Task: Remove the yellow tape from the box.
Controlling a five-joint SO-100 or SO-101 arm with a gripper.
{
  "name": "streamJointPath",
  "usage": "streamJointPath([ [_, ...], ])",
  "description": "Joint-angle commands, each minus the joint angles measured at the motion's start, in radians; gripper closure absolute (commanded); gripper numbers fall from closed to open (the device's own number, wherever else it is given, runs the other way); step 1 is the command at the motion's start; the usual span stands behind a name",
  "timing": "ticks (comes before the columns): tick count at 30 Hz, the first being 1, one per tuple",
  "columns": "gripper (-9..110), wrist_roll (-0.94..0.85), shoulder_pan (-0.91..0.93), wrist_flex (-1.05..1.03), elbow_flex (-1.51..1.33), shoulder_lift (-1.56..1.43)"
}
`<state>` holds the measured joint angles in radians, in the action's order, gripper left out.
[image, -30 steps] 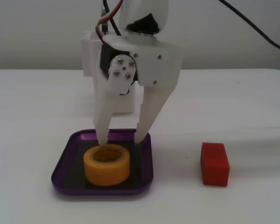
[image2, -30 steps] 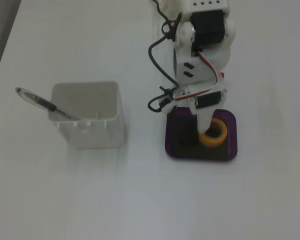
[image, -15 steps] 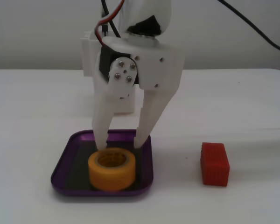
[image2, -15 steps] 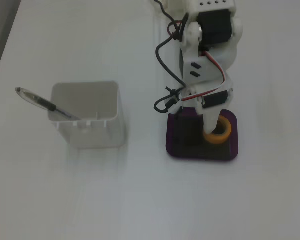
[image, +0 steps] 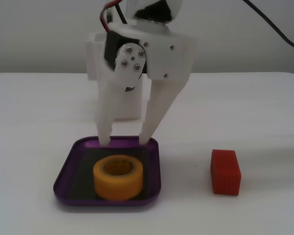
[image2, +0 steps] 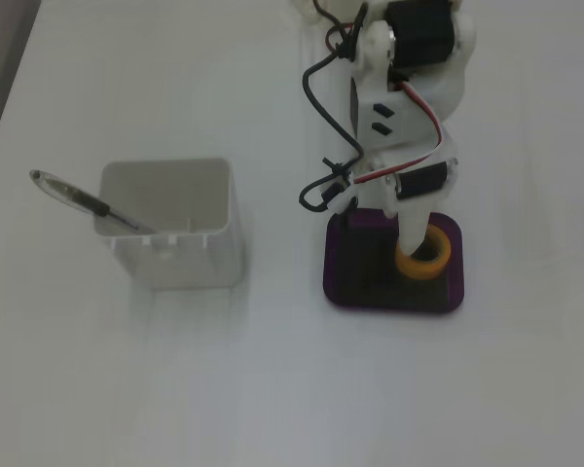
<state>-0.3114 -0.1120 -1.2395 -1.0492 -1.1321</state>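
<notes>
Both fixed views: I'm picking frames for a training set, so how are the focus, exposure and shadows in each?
A fixed view from the front is soft overall; the yellow tape and red block stay legible, with faint shadows under the purple box. A fixed view from above is overexposed: the table washes out, the white container barely separates, and the arm hides part of the tape.

Soft, even light fills both fixed views, bright enough that the white bench (image: 264, 122) nearly washes out. Shadows are faint: a pale smudge just right of the red block (image: 226, 172), and weak grey under the white container (image2: 175, 229). The purple box (image: 63, 177) carries a dull sheen on its left rim. Both pictures are slightly soft, with mild grain and no evident edge distortion.
</notes>
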Motion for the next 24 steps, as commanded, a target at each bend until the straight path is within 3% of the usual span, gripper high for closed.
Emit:
streamJointPath([
  [1, 87, 0.012, -0.023, -0.002, 0.026, -0.086],
  [24, 87, 0.023, -0.086, 0.015, 0.023, 0.051],
])
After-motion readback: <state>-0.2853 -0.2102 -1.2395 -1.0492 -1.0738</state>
